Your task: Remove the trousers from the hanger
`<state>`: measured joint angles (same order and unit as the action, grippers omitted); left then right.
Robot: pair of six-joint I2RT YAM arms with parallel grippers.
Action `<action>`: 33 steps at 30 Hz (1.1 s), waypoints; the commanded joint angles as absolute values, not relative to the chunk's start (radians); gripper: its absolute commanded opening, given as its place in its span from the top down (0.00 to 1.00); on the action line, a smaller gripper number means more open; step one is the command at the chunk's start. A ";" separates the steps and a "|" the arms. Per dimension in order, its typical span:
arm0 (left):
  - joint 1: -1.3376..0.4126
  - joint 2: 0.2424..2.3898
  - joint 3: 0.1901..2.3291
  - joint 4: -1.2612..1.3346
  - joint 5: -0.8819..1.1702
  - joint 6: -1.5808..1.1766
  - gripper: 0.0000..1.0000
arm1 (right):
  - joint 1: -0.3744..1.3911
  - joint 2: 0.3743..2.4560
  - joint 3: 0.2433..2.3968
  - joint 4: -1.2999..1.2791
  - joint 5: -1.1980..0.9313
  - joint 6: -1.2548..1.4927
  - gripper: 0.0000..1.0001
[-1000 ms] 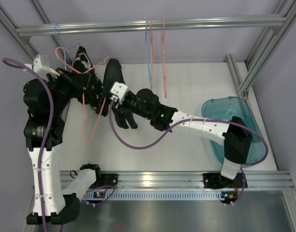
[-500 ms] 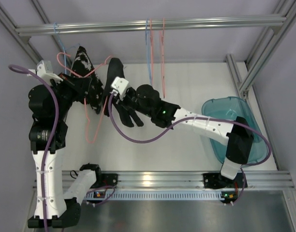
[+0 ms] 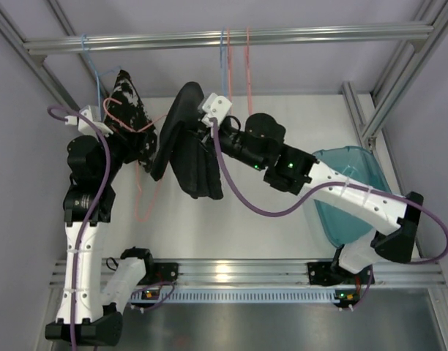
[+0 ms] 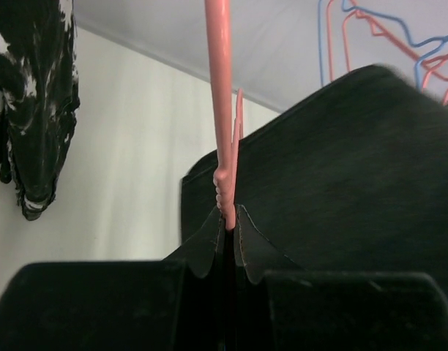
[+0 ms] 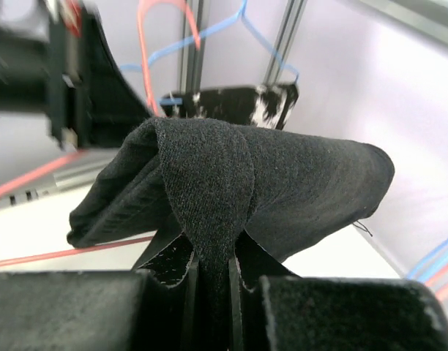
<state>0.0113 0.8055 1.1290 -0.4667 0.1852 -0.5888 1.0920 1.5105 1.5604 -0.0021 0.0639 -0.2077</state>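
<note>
The plain black trousers (image 3: 186, 146) hang in a folded bunch from my right gripper (image 3: 203, 131), which is shut on a fold of the cloth (image 5: 209, 183). My left gripper (image 3: 141, 139) is shut on the pink wire hanger (image 4: 219, 110), whose lower loop hangs down (image 3: 141, 199). The black trousers (image 4: 341, 183) sit just right of the left fingers. The pink wire (image 5: 63, 254) runs by the cloth's left edge; whether it still passes through is hidden. The white-printed black trousers (image 3: 129, 102) hang behind the left arm and also show in the left wrist view (image 4: 34, 110) and right wrist view (image 5: 239, 106).
A teal bin (image 3: 352, 194) stands at the right of the table. Blue and pink empty hangers (image 3: 228, 73) hang from the overhead rail (image 3: 231, 36). A blue hanger (image 3: 92, 69) hangs at the rail's left. Frame posts stand at both sides.
My right gripper has pulled the black trousers up and to the right, away from the left gripper. The left arm has moved down, still holding the pink hanger.
</note>
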 commanded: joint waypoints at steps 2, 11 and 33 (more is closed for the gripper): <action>0.012 0.787 1.092 -0.390 0.161 -0.529 1.00 | 1.109 1.356 1.643 0.137 0.037 -0.204 1.00; 0.012 0.787 1.054 -0.383 0.153 -0.528 1.00 | 1.117 1.133 1.539 -0.086 -0.175 -0.261 1.00; 0.012 0.788 1.063 -0.334 0.170 -0.448 1.00 | 0.719 0.534 1.247 -0.594 0.064 -0.342 1.00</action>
